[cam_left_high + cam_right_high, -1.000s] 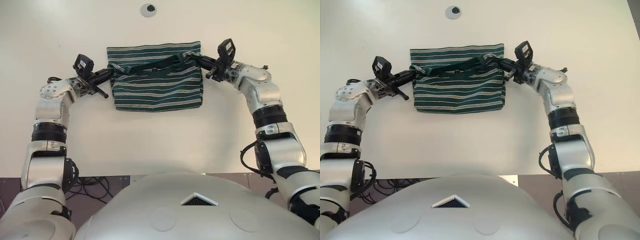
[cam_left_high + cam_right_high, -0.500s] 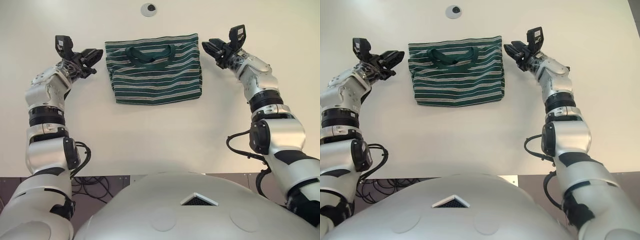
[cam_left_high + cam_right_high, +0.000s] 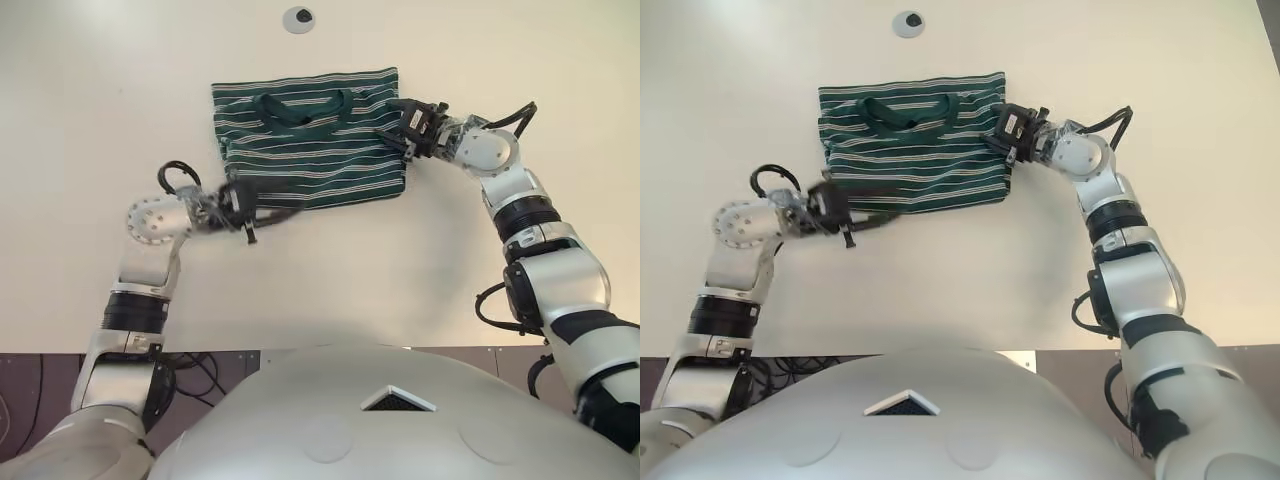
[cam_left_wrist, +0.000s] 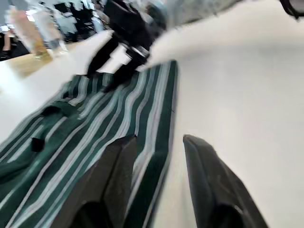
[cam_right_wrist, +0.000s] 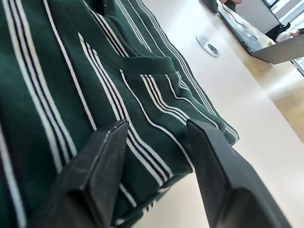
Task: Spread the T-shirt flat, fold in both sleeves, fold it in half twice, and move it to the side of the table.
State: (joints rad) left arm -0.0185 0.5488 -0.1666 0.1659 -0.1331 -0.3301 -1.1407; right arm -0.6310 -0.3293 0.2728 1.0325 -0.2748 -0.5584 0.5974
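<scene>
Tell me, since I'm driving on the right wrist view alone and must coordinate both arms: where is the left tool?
Observer: The left tool sits at the T-shirt's near left corner, low over the table.
Operator: Open or shut?
Observer: Open; one of its fingers is over the cloth, the other over bare table.
Operator: Where is my right tool on the whole shirt?
Observer: The right tool is at its right edge, between the two corners.
</scene>
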